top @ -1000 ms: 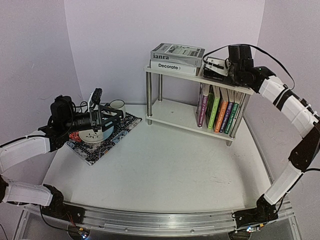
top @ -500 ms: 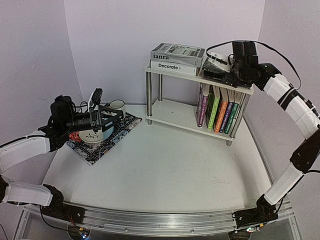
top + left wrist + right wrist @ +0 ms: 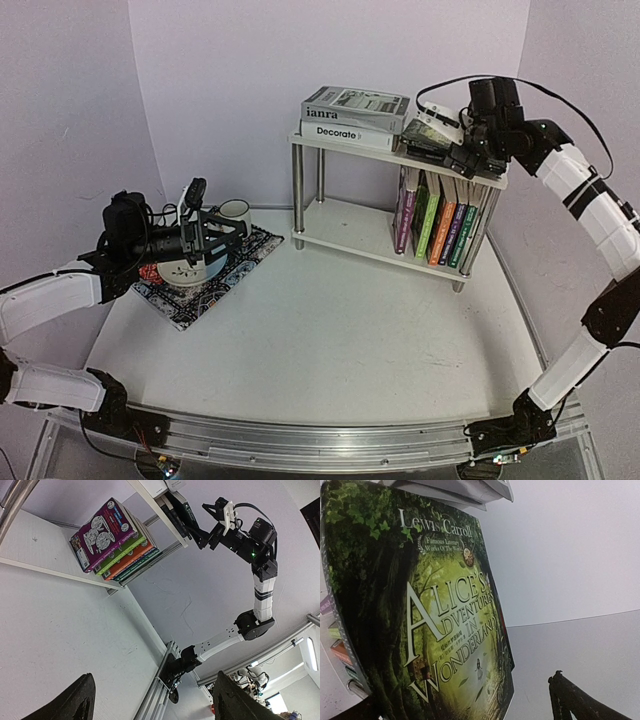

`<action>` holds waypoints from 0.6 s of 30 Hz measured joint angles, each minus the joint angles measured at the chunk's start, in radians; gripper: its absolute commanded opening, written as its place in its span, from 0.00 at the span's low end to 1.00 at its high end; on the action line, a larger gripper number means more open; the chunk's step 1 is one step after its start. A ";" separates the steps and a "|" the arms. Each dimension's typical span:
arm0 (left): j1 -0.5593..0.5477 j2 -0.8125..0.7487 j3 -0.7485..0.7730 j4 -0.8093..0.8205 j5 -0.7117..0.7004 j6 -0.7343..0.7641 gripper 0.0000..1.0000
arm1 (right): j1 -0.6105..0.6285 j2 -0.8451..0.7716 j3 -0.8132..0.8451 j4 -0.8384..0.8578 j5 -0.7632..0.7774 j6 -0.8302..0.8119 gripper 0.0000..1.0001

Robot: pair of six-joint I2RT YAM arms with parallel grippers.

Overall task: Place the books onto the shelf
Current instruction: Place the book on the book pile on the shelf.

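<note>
The shelf [image 3: 340,226] stands at the back right, two white boards on chrome legs. Several colourful books [image 3: 440,228] stand upright on its lower board, and they show again in the left wrist view as books [image 3: 112,540]. Two large books [image 3: 352,115] lie stacked on the top board. Beside them lies a dark green "Alice's Adventures in Wonderland" book [image 3: 424,135] [image 3: 435,620]. My right gripper [image 3: 447,145] [image 3: 470,710] is open at this book's right end, and its one visible finger [image 3: 570,700] stands apart from the cover's edge. My left gripper [image 3: 215,240] [image 3: 157,705] hangs open and empty over the placemat.
A black-white patterned placemat [image 3: 205,285] lies at the left with a white mug [image 3: 236,211] and a white red-dotted object [image 3: 165,272] on it. Purple walls close in behind and on both sides. The shelf's right legs stand near the table's right edge.
My right gripper has opened and drawn back to the right and slightly up, leaving the Alice book lying on the top board. The left arm has not moved.
</note>
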 measured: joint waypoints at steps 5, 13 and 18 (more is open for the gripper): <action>0.000 0.000 0.000 0.000 0.001 -0.001 0.82 | 0.000 0.005 0.031 -0.053 -0.038 0.042 0.98; 0.000 0.000 0.000 0.000 0.003 -0.001 0.82 | 0.000 0.020 0.049 -0.084 -0.054 0.059 0.98; 0.000 0.000 0.000 0.000 0.004 -0.005 0.83 | -0.012 0.048 0.067 -0.112 -0.068 0.060 0.98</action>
